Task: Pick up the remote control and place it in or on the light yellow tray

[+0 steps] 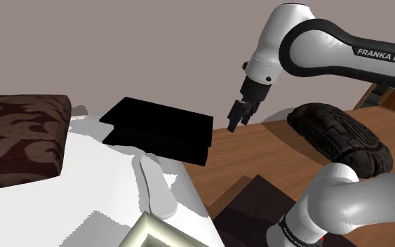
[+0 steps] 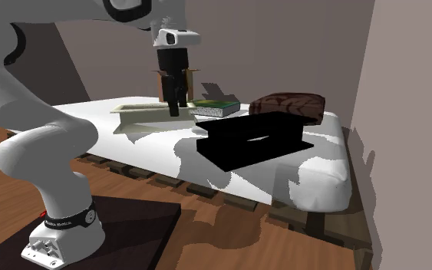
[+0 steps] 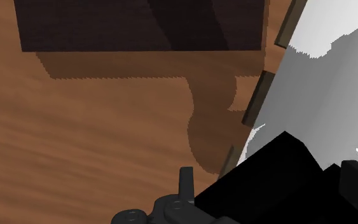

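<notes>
Nearest in the shoulder view, cut off by the bottom edge: one corner of the light yellow tray (image 1: 149, 230), too little in frame to judge any contents. At lower right, the dark stand (image 1: 257, 200) and a bend of the white arm (image 1: 343, 203), both cropped.

Just beyond the tray corner, flat on the white bed (image 1: 83, 189): the remote control (image 1: 154, 184), pale grey and long, no buttons to be made out. Farther on, a black block (image 1: 162, 130) with no surface detail at all.

Past its corner, out over the wooden floor (image 1: 273, 151) and well apart from the remote control: the gripper (image 1: 239, 118), pointing down. Width of its opening impossible to tell, black against black in the wrist view. On the upper link, white lettering "FRANKA EMIK", clipped by the right edge.

Behind, a dark rounded cushion (image 1: 339, 137) on the floor and a brown patterned pillow (image 1: 17, 137), cut off at the left edge.

Farthest back in the second exterior view: a green-covered book (image 2: 218, 110), nothing legible, and a brown box (image 2: 195, 79), mostly hidden behind the gripper, contents unseen.
</notes>
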